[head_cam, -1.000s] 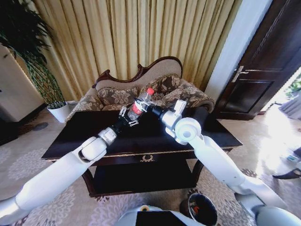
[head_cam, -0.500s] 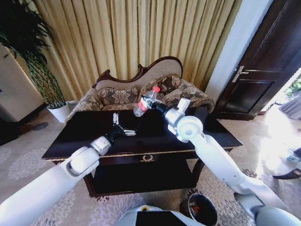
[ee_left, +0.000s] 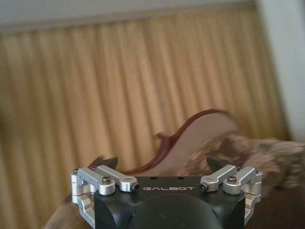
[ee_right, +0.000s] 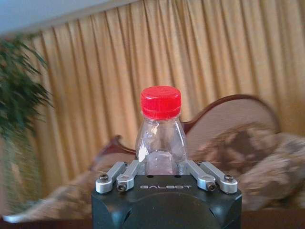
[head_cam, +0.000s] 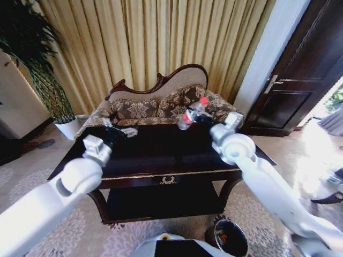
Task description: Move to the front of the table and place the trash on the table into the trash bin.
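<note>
Right hand (head_cam: 199, 116) raised above the far right part of the table (head_cam: 161, 155), pinching the bottle (head_cam: 193, 112) high on its body. Bottle tilted in head view, red cap (head_cam: 203, 100) pointing up and to the right, clear of the tabletop. In right wrist view, bottle (ee_right: 160, 133) seated between the two finger linkages of the right hand (ee_right: 164, 179), cap (ee_right: 160, 101) uppermost, clear shoulder visible below it, lower body hidden behind the hand housing.

Left hand (head_cam: 119, 131) held over the far left part of the table, well apart from the bottle, spread and holding nothing. In left wrist view, left hand (ee_left: 162, 164) seen with dark fingertips (ee_left: 108, 162) wide apart, nothing between them.

Tabletop dark and glossy, gold emblem (head_cam: 168, 180) on the front rail, lower shelf (head_cam: 161, 201) beneath. Trash bin (head_cam: 230, 238) on the carpet at the near right corner of the table, below the right arm, black interior visible with something small and red inside. Patterned sofa (head_cam: 161, 104) directly behind the table, gold curtains (head_cam: 155, 43) behind that, plant in a white pot (head_cam: 69, 126) to the left, dark door (head_cam: 305, 69) to the right.
</note>
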Tool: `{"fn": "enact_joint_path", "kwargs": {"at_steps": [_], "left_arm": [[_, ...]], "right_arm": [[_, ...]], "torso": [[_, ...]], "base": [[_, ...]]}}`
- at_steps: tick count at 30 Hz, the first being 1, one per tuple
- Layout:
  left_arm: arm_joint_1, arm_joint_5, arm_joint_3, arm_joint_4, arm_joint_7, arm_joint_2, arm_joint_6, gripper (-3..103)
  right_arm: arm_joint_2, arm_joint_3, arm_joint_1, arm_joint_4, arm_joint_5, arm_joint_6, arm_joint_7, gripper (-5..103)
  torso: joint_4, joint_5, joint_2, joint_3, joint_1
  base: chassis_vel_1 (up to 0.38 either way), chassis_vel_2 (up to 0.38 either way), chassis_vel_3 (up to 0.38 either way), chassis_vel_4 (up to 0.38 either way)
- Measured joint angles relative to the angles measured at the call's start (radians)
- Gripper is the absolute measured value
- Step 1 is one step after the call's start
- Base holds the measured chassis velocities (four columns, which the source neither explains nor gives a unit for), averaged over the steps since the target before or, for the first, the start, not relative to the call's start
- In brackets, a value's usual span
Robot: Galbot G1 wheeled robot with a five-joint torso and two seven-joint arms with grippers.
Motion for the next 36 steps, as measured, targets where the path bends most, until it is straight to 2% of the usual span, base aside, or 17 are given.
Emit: {"fn": "enact_joint_path", "kwargs": {"at_steps": [3,4,5,8,9,11,13,14,15,17,18,22,26,30,36], "left_arm": [[0.023,-0.045,-0.097,0.07,0.015,-0.002,0.029,100],[0.023,-0.045,-0.097,0.07,0.015,-0.002,0.029,100],[0.044,-0.051,-0.167,0.121,0.055,-0.001,0.037,100],[0.082,-0.036,-0.275,0.21,0.134,-0.003,0.04,100],[0.082,-0.036,-0.275,0.21,0.134,-0.003,0.04,100],[0.098,-0.027,-0.325,0.259,0.17,-0.01,0.033,100],[0.125,-0.012,-0.371,0.316,0.221,-0.014,0.012,100],[0.125,-0.012,-0.371,0.316,0.221,-0.014,0.012,100],[0.141,-0.009,-0.389,0.331,0.248,-0.014,0.006,100],[0.214,-0.003,-0.446,0.351,0.355,-0.016,-0.013,100],[0.214,-0.003,-0.446,0.351,0.355,-0.016,-0.013,100],[0.357,0.008,-0.551,0.31,0.475,-0.037,-0.039,100],[0.438,0.016,-0.616,0.265,0.513,-0.071,-0.063,100],[0.497,0.019,-0.663,0.223,0.506,-0.119,-0.071,100],[0.536,0.018,-0.692,0.18,0.481,-0.151,-0.075,100]], "right_arm": [[-0.022,0.027,-0.048,0.004,-0.054,0.0,-0.002,26],[-0.022,0.027,-0.048,0.004,-0.054,0.0,-0.002,26],[-0.028,0.039,-0.071,0.005,-0.087,0.0,0.003,26],[-0.032,0.053,-0.095,0.001,-0.132,-0.006,0.019,26],[-0.032,0.053,-0.095,0.001,-0.132,-0.006,0.019,26],[-0.034,0.067,-0.109,-0.001,-0.149,-0.015,0.028,26],[-0.039,0.095,-0.13,-0.01,-0.181,-0.027,0.032,26],[-0.039,0.095,-0.13,-0.01,-0.181,-0.027,0.032,26],[-0.042,0.107,-0.137,-0.013,-0.19,-0.029,0.033,26],[-0.056,0.148,-0.158,-0.015,-0.205,-0.042,0.035,26],[-0.056,0.148,-0.158,-0.015,-0.205,-0.042,0.035,26],[-0.075,0.212,-0.228,0.009,-0.244,-0.044,0.025,26],[-0.075,0.266,-0.297,0.045,-0.262,-0.044,0.016,26],[-0.063,0.332,-0.395,0.091,-0.297,-0.044,0.003,26],[-0.033,0.41,-0.519,0.152,-0.325,-0.043,-0.012,26]], "torso": [[-0.0003,0.0,0.0,0.0,0.0],[-0.0003,0.0,0.0,0.0,0.0],[0.0001,-0.0002,0.0,0.0,0.0],[0.0002,-0.0003,0.0,0.0,0.0],[0.0002,-0.0003,0.0,0.0,0.0],[0.0005,-0.0001,0.0,0.0,0.0],[-0.0002,-0.0003,0.0,0.0,0.0],[-0.0002,-0.0003,0.0,0.0,0.0],[-0.0002,-0.0002,0.0,0.0,0.0],[0.0,-0.0003,0.0,0.0,0.0],[0.0,-0.0003,0.0,0.0,0.0],[0.0,-0.0002,0.0,0.0,0.0],[0.0001,0.0,0.0,0.0,0.0],[-0.0002,-0.0003,0.0,0.0,0.0],[-0.0003,0.0,0.0,0.0,0.0]], "base": [[0.0,0.0,0.0,0.0],[0.0,0.0,0.0,0.0],[0.0,0.0,0.0,0.0],[0.0,0.0,0.0,0.0],[0.0,0.0,0.0,0.0],[0.0,0.0,0.0,0.0],[0.0,0.0,0.0,0.0],[0.0,0.0,0.0,0.0],[0.0,0.0,0.0,0.0],[0.0,0.0,0.0,0.0],[0.0,0.0,0.0,0.0],[0.0,0.0,0.0,0.0],[0.0,0.0,0.0,0.0],[0.0,0.0,0.0,0.0],[0.0,0.0,0.0,0.0]]}}
